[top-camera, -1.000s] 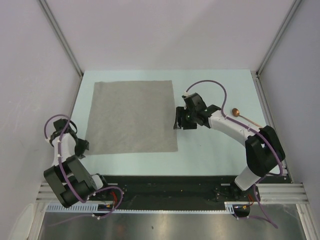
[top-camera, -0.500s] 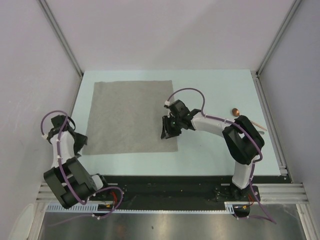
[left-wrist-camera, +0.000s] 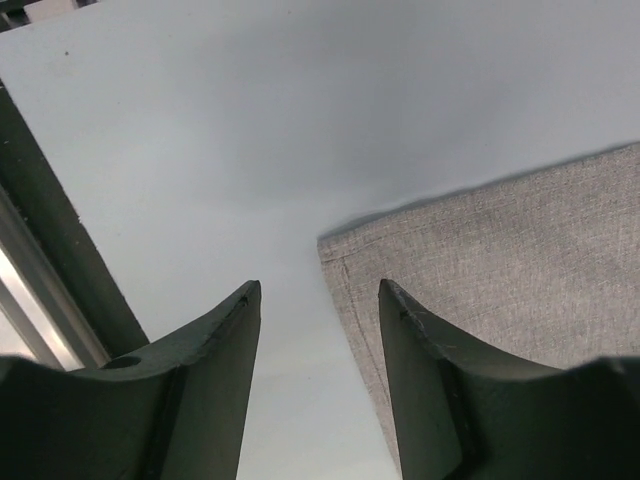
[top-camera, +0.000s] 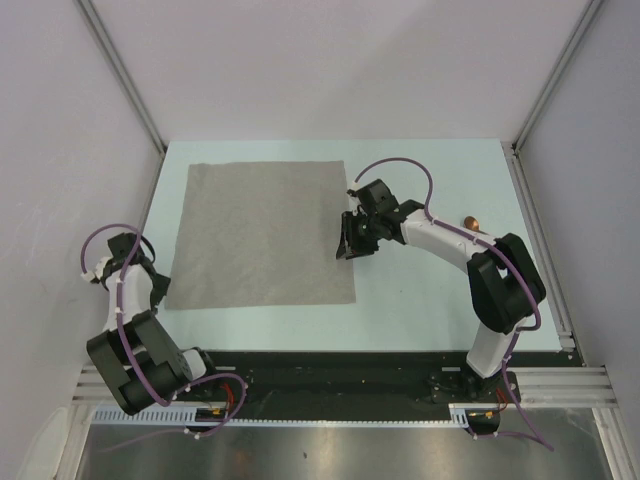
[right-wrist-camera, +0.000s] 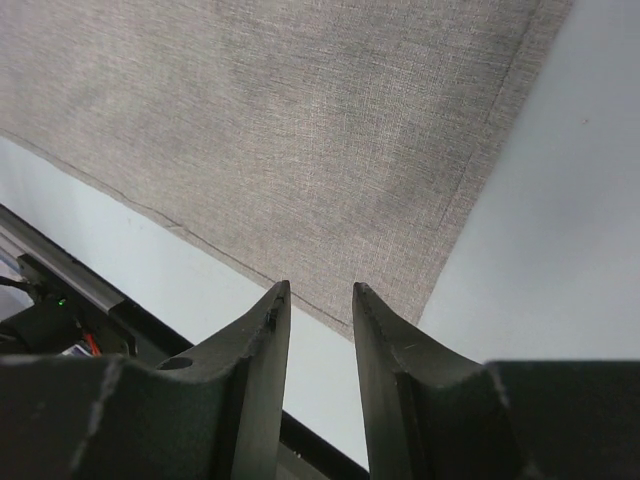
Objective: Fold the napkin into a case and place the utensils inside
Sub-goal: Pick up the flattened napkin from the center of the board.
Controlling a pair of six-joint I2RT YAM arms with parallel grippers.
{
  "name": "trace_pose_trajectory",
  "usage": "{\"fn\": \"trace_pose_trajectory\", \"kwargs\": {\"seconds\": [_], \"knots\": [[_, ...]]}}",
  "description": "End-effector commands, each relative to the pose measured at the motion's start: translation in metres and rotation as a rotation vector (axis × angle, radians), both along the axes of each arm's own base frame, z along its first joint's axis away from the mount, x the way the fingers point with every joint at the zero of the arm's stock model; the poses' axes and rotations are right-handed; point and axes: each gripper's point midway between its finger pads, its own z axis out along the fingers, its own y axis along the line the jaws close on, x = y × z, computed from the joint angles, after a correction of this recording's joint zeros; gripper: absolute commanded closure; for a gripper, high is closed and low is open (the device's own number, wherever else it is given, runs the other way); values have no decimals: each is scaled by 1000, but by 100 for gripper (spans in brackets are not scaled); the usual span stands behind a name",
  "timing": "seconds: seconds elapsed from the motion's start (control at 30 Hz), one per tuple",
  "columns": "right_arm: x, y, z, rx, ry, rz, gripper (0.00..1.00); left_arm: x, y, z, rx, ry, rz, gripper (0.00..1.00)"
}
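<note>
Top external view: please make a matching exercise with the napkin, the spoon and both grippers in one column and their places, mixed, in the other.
1 napkin
2 spoon
3 left gripper
4 right gripper

A over the napkin's right edge
B spread flat on the table
C at the napkin's near left corner
D partly hidden by the right arm

Pairs: 1-B, 2-D, 3-C, 4-A

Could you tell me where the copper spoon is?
In the top view, the spoon lies on the table's right side, right of the napkin, its handle hidden behind the right arm.
</note>
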Motion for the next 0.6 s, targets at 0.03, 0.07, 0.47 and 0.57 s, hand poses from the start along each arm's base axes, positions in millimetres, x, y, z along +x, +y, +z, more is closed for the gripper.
{"fn": "trace_pose_trajectory", "kwargs": {"seconds": [0.03,0.07,0.47,0.57], "knots": [[6,-8,32,40,-38,-32,63,13,7,-1,30,-44,-23,45],[4,-10,30,41,-32,-42,64,13,7,-2,31,-48,-22,45],[-6,-18,40,69,-57,-64,64,15,-2,-33,-42,-20,-56,47],[-7,-23,40,63,-65,-74,64,14,-1,-41,-46,6,-51,49]]}}
